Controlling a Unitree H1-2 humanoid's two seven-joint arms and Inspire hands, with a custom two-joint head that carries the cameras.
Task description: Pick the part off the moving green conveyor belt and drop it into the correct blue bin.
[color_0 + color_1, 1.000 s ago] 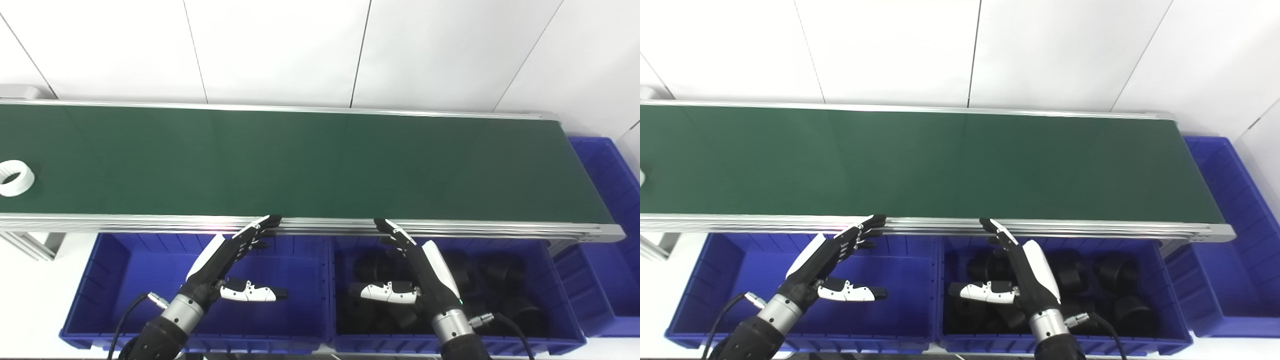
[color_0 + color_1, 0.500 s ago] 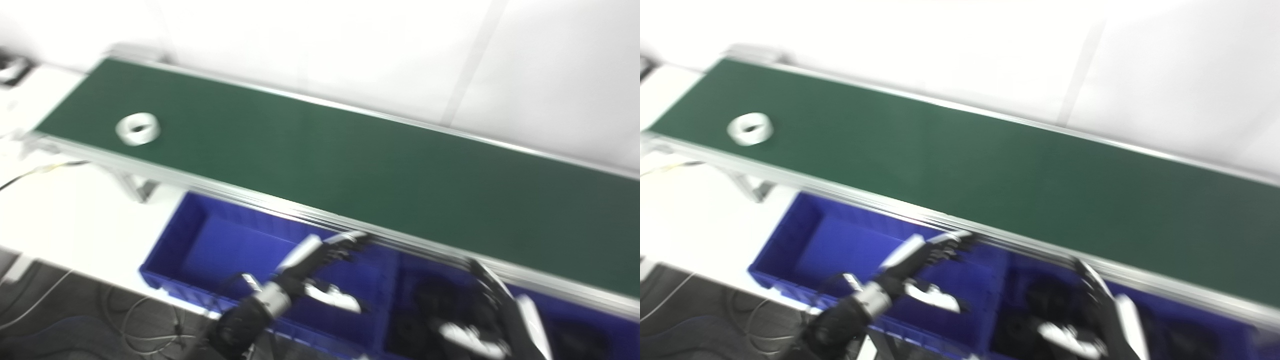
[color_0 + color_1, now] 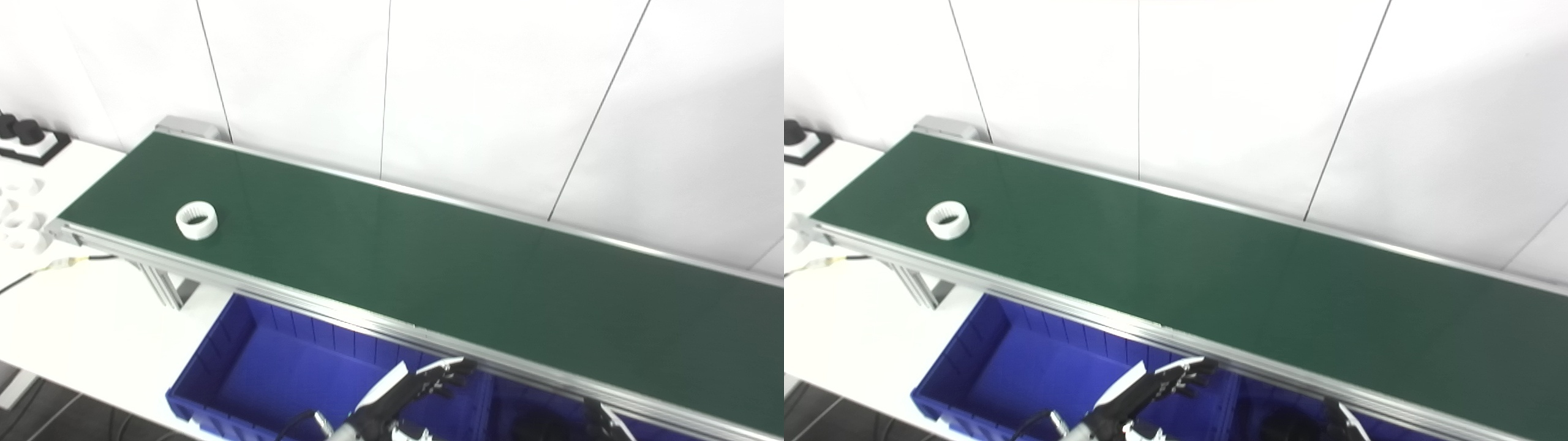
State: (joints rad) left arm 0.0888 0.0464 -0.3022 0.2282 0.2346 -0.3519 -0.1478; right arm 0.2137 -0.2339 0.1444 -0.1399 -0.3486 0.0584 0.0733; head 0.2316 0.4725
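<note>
A white ring-shaped part (image 3: 196, 220) lies on the green conveyor belt (image 3: 429, 269) near its left end; it also shows in the right eye view (image 3: 947, 220). My left hand (image 3: 407, 392) is open and empty, fingers spread, over the left blue bin (image 3: 275, 373) just below the belt's front rail, far right of the ring. Only the fingertips of my right hand (image 3: 603, 422) show at the bottom edge, over the second blue bin, which holds dark parts (image 3: 1283, 425).
A white table (image 3: 73, 306) stands at the left with white rings (image 3: 21, 220) and a black item (image 3: 21, 138) on a white base. A cable (image 3: 55, 266) runs under the belt's left end. White wall panels stand behind the belt.
The camera has swung left and up, so the belt's left end and the table now show. The ring has ridden rightward along the belt. Both hands stay open over the bins.
</note>
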